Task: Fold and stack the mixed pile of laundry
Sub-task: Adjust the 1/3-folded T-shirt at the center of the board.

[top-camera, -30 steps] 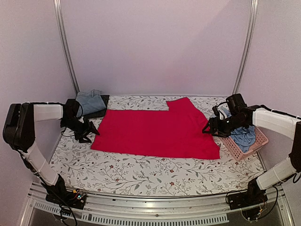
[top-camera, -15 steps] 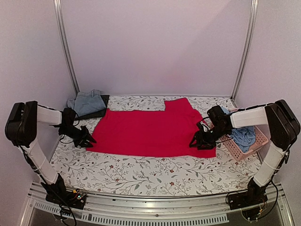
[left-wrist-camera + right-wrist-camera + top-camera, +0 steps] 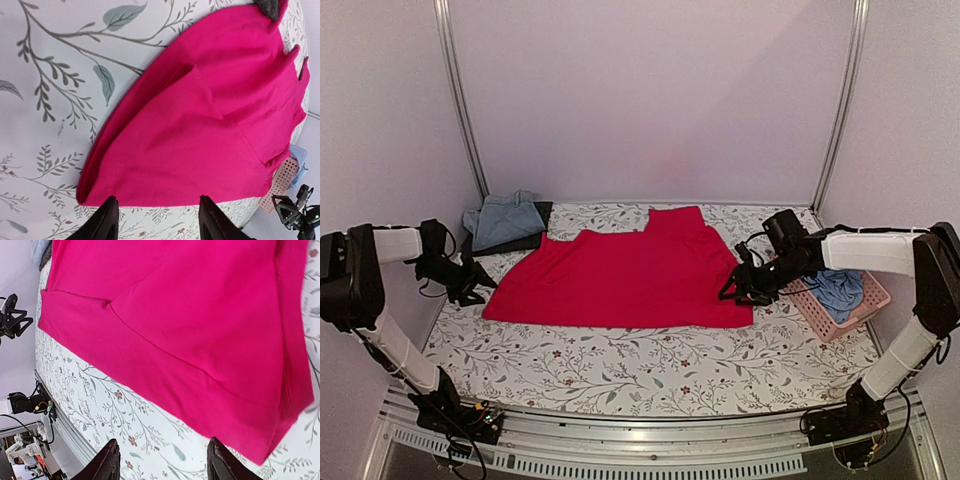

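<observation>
The left gripper (image 3: 470, 282) has its fingers apart, and the near corner of the red garment (image 3: 620, 280) lies just past their tips. The right gripper (image 3: 738, 287) is spread the same way at the opposite hem. Neither wrist view shows cloth pinched, though the tips sit so low in each frame that a light touch could be hidden.

Over the last second both arms swung toward the robot's left and the garment slid with them, so it now lies clear of the pink basket (image 3: 865, 300) just outside the right gripper. I judge the spreading about done and the folding not yet begun.

Bare tablecloth (image 3: 640, 370) runs from both grippers back toward the bases, giving room for a fold. A grey-blue folded garment (image 3: 510, 215) sits beyond the left gripper. The light blue shirt (image 3: 835, 290) waits in the basket.
</observation>
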Robot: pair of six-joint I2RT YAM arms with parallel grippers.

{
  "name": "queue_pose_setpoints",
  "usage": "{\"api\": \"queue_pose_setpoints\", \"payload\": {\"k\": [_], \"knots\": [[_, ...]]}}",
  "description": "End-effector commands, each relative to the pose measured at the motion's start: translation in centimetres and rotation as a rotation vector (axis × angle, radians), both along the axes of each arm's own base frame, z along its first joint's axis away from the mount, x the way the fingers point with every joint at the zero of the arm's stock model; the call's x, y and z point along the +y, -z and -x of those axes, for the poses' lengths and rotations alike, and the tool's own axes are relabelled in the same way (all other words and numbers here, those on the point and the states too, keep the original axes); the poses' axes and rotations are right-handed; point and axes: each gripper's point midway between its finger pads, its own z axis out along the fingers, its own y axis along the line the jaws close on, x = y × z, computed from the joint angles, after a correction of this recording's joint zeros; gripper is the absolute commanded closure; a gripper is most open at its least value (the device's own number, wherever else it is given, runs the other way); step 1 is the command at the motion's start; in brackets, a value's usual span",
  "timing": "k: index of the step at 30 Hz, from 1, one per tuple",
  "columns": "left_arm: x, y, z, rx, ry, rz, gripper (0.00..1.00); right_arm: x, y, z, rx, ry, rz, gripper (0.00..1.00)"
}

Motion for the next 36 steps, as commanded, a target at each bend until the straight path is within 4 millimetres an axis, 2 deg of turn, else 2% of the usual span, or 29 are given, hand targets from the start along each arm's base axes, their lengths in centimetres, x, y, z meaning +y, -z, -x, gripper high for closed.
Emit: {"api": "queue_pose_setpoints", "payload": {"k": [1, 3, 5, 9, 13, 16, 20, 21, 28, 35, 36], "knots": [[2.0, 0.7, 1.4, 0.056, 0.039, -0.124, 0.46, -3.0, 1.0, 2.1, 0.043, 0.082, 0.050, 0.42], [1.6, 1.8, 1.9, 0.087, 0.047, -0.100, 0.46, -3.1, 1.8, 2.1, 0.036, 0.080, 0.056, 0.41], [1.3, 2.5, 1.9, 0.086, 0.044, -0.079, 0.46, -2.8, 2.0, 1.2, 0.014, 0.084, 0.050, 0.41], [1.1, 2.9, 1.6, 0.076, 0.037, -0.058, 0.47, -1.9, 2.2, -1.3, -0.017, 0.081, 0.055, 0.40], [1.3, 2.6, 1.3, 0.066, 0.035, -0.068, 0.46, -2.5, 3.3, -2.5, -0.013, 0.089, 0.134, 0.40], [1.3, 2.5, 1.4, 0.065, 0.042, -0.072, 0.47, -3.1, 2.8, -2.6, -0.023, 0.091, 0.172, 0.38], [1.5, 2.2, 1.3, 0.059, 0.055, -0.092, 0.46, -4.7, 0.6, -2.6, -0.087, 0.117, 0.213, 0.33], [1.6, 2.2, 1.3, 0.058, 0.058, -0.094, 0.46, -4.8, 0.5, -2.5, -0.087, 0.113, 0.208, 0.33], [1.8, 2.4, 1.2, 0.067, 0.064, -0.105, 0.46, -2.9, 3.0, -2.0, 0.003, 0.051, 0.117, 0.44], [1.5, 2.1, 1.2, 0.062, 0.074, -0.095, 0.42, -3.4, 5.2, -1.4, 0.063, 0.052, 0.160, 0.43], [1.4, 1.9, 1.2, 0.055, 0.079, -0.087, 0.41, -3.3, 5.4, -1.2, 0.073, 0.044, 0.156, 0.47]]}}
